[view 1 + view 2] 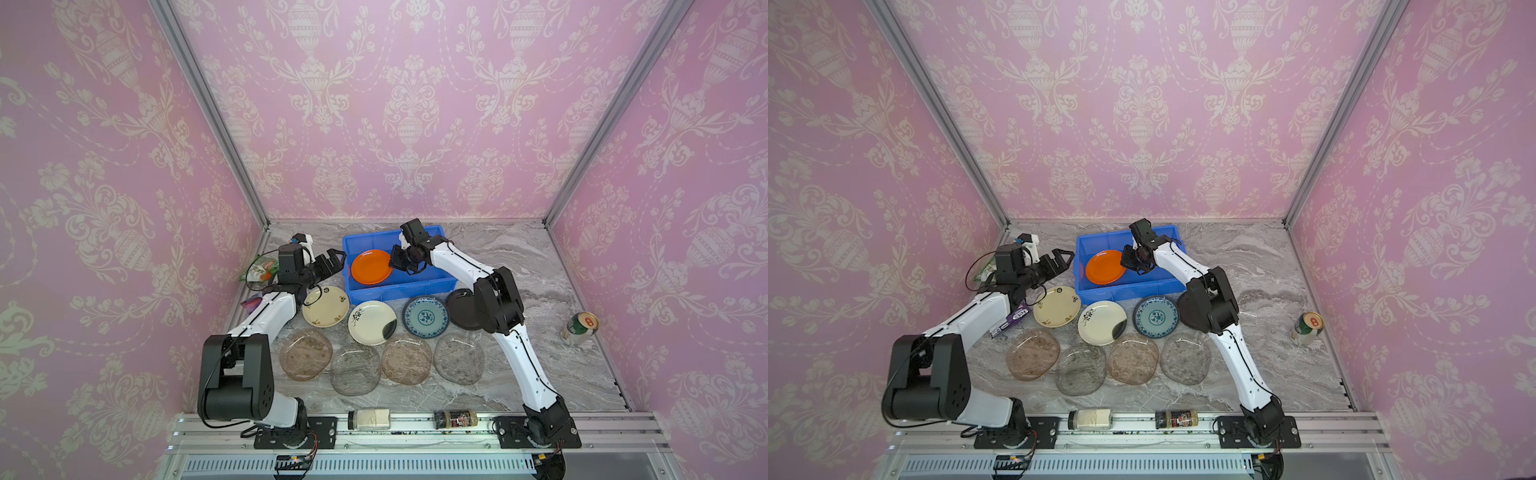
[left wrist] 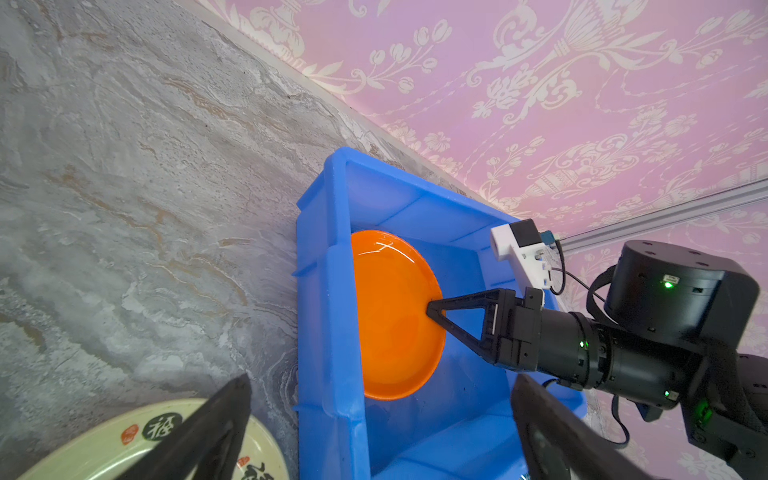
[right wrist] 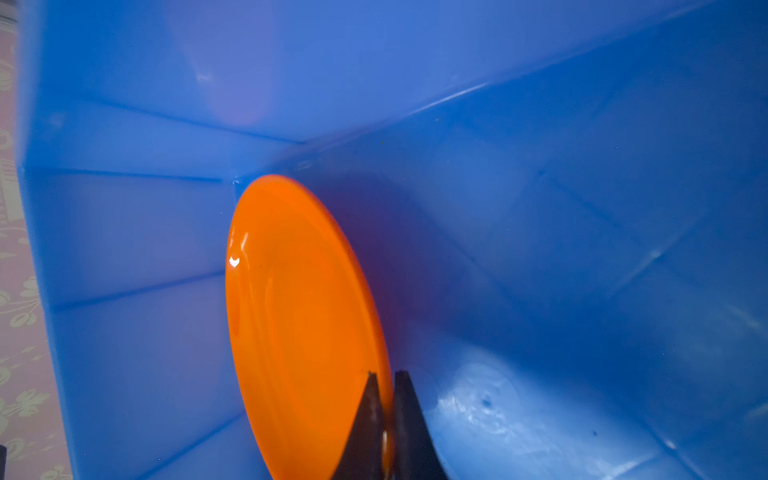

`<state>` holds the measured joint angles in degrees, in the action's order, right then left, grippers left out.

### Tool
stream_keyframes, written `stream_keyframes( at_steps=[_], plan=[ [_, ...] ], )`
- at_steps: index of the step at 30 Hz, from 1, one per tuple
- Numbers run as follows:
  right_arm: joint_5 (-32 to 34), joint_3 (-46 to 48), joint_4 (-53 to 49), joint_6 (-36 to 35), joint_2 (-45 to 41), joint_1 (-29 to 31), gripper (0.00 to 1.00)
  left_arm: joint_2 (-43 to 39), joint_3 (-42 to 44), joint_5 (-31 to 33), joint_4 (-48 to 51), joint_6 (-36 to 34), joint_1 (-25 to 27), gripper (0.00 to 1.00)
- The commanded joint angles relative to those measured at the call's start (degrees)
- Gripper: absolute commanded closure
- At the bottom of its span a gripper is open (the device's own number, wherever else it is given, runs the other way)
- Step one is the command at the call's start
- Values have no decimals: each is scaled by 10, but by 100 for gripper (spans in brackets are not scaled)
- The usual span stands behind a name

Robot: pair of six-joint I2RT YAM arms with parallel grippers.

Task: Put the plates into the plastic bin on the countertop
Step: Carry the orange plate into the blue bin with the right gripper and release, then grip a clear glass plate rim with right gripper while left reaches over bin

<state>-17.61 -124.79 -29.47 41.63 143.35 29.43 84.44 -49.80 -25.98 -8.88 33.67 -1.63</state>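
The orange plate [image 1: 371, 267] [image 1: 1104, 267] hangs tilted inside the blue plastic bin [image 1: 374, 239] [image 2: 328, 291], low over its left half. My right gripper [image 1: 392, 259] [image 3: 384, 376] is shut on its rim. To the left of the bin my left gripper [image 1: 334, 262] [image 2: 380, 399] stands wide open and holds nothing. On the countertop [image 1: 519, 257] in front of the bin lie two cream plates [image 1: 325, 306] [image 1: 372, 323], a teal-patterned plate [image 1: 427, 316] and a black plate [image 1: 463, 309] partly behind my right arm. Several glass plates [image 1: 356, 368] lie nearer the front.
A green can [image 1: 579, 328] lies at the right edge of the countertop. Two spice jars [image 1: 369, 419] [image 1: 456, 418] lie on the front rail. Snack packets [image 1: 262, 268] sit by the left wall under my left arm. Pink walls close three sides.
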Motion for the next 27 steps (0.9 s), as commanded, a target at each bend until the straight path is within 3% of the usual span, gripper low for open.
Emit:
stream_keyframes(
  at_steps=[1, 7, 12, 17, 21, 27],
  plan=[
    [-9, -13, -19, -5, 3, 1, 88, 1, -9, 7, 9, -20, 4, 1],
    [3, 0, -18, -20, -30, -1, 67, -6, -11, 16, 14, -22, 9, 1],
    [8, 8, -17, -38, -77, -4, 66, -27, -28, 60, 63, -49, 31, 1],
    [40, 51, -25, -70, -180, -15, 66, -60, -68, 131, 137, -89, 77, 1],
    [77, 178, -6, -102, -319, -48, 67, -97, -84, 178, 173, -116, 111, 1],
    [121, 446, 2, -109, -558, -135, 67, -107, -111, 140, 184, -116, 156, 1]
  ],
)
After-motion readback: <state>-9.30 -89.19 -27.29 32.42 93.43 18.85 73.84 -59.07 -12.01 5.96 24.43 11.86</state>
